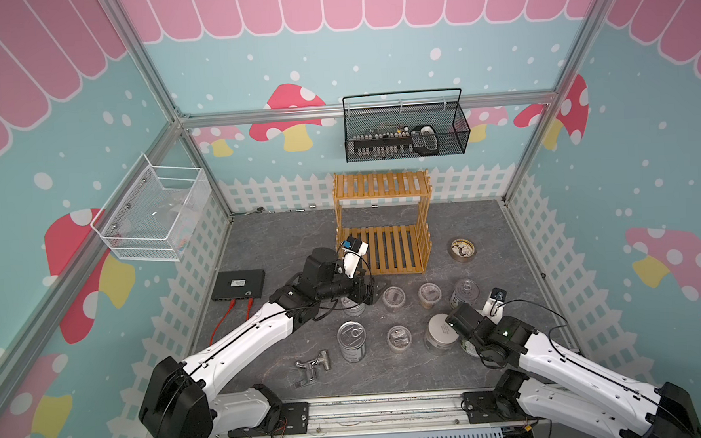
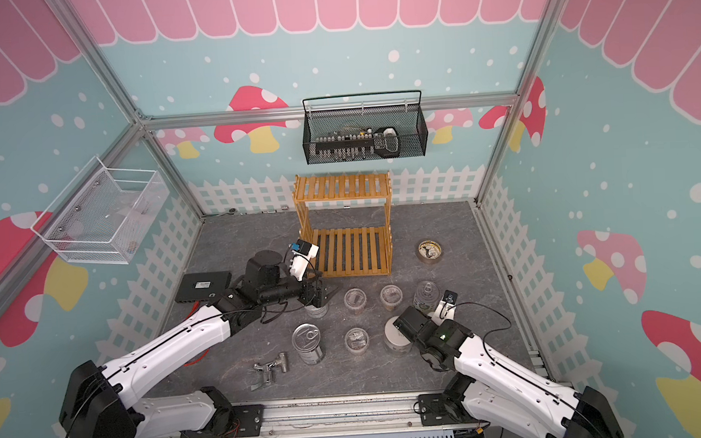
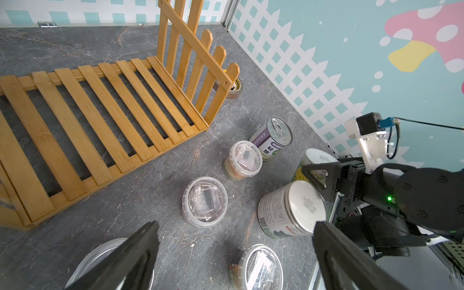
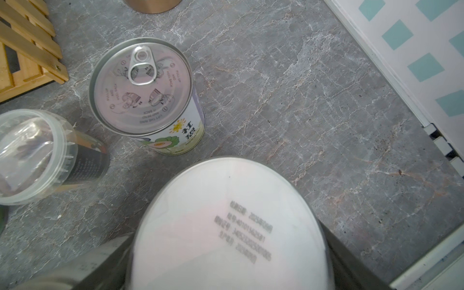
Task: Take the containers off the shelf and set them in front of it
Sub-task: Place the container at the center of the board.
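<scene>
Risk, right side: the white-lidded jar point(image 4: 221, 216) could be tipped or dragged if the right gripper point(image 4: 226, 241) is drawn away crookedly, since a finger stands close on each side of it. A second white-lidded jar point(image 3: 292, 208) stands just beside it and could be knocked.
Risk, left side: a tin can point(image 3: 98, 251) lies partly under one finger of the left gripper point(image 3: 236, 226) and could be toppled by a low sweep.
Right gripper: placed around the jar. Whether it is pressed cannot be told (the fingers are blurred at the frame's lower edge).
Left gripper: spread wide, nothing held.
Jar relative to hand: between the fingers, filling the lower centre of the right wrist view, with a pull-tab can point(image 4: 140, 88) at upper left and a clear jar point(image 4: 32, 155) at the left edge.
Containers: all judged to be down on the table point(image 4: 301, 100), below the shelf point(image 1: 387, 247) in both top views. Both tiers are bare.
</scene>
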Robot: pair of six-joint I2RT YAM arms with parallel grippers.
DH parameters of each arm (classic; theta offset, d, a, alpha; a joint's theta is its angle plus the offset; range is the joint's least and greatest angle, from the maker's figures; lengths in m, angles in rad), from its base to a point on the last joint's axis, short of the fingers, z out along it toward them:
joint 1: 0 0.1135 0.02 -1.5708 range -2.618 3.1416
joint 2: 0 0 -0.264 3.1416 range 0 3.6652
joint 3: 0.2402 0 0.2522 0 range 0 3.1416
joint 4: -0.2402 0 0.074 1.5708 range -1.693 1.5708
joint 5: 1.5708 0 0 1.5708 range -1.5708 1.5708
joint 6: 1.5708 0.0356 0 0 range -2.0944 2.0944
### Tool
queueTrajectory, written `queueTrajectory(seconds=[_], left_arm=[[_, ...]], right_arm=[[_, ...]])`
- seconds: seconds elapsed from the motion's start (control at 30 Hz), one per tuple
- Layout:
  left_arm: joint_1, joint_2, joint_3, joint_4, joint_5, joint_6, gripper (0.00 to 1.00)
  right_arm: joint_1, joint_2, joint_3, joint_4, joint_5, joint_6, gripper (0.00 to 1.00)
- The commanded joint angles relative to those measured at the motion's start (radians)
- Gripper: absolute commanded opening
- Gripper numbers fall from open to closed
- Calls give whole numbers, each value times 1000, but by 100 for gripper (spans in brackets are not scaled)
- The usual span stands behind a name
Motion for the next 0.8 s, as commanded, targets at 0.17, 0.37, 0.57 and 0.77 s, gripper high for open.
queueTrajectory(seconds=[0.17, 0.37, 0.57, 0.77], left_arm=[[-3, 12, 17, 2, -3, 25, 99], [-1, 16, 19, 2, -4, 27, 99], [-1, 17, 20, 0, -4, 27, 99], [0, 19, 21, -2, -3, 27, 99]], right_arm=[[36, 40, -2, -42, 68, 92, 83], [45, 38, -1, -47, 72, 102, 90], [45, 5, -2, -50, 69, 99, 94], [46, -30, 3, -53, 66, 84, 97]])
